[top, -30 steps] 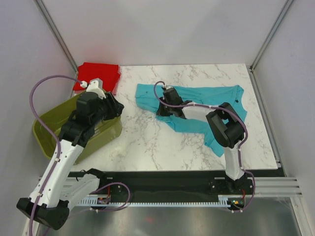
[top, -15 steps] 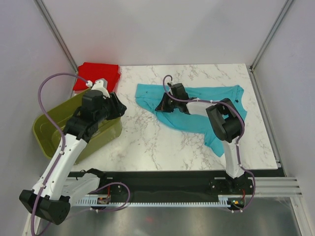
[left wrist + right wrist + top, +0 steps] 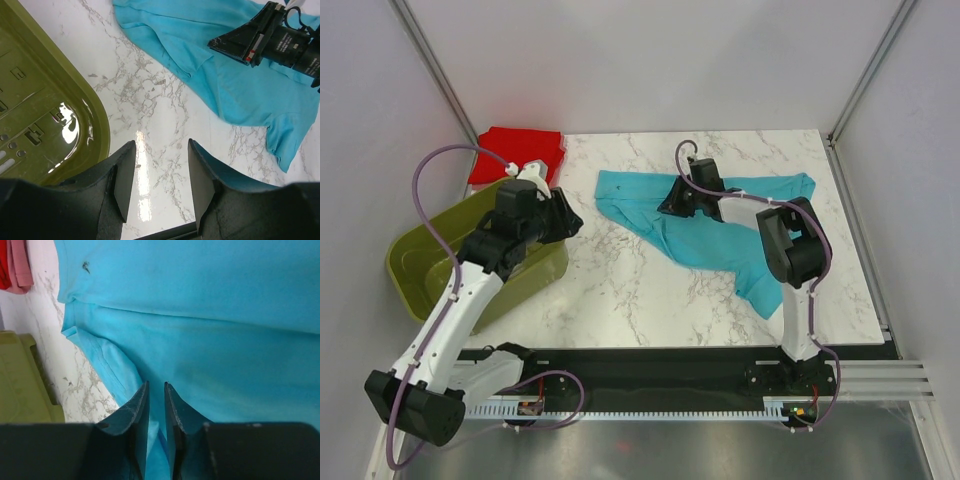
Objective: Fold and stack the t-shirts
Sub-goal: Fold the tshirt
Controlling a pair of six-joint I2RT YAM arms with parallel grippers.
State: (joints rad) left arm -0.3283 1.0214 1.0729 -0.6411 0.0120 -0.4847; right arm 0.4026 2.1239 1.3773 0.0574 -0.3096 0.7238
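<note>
The turquoise t-shirt (image 3: 720, 245) lies spread and partly folded over on the marble table, right of centre. My right gripper (image 3: 670, 205) rests low on its upper left part. In the right wrist view this gripper (image 3: 156, 385) is open by a narrow gap, with turquoise cloth (image 3: 210, 340) lying under and between the fingers. The red t-shirt (image 3: 518, 152) sits as a flat bundle at the back left corner. My left gripper (image 3: 565, 215) hovers over the basket's right end, open and empty (image 3: 161, 145), above bare marble, left of the turquoise shirt (image 3: 240, 95).
An olive-green slotted basket (image 3: 420, 262) stands at the table's left edge, below the red bundle; its rim (image 3: 97, 125) is just left of my left fingers. Grey walls close in the back and sides. Bare marble (image 3: 620, 290) lies between the basket and the turquoise shirt.
My right gripper has slid up and to the right across the turquoise shirt, and its jaws have parted slightly. The left arm has shifted a little toward the table's middle.
</note>
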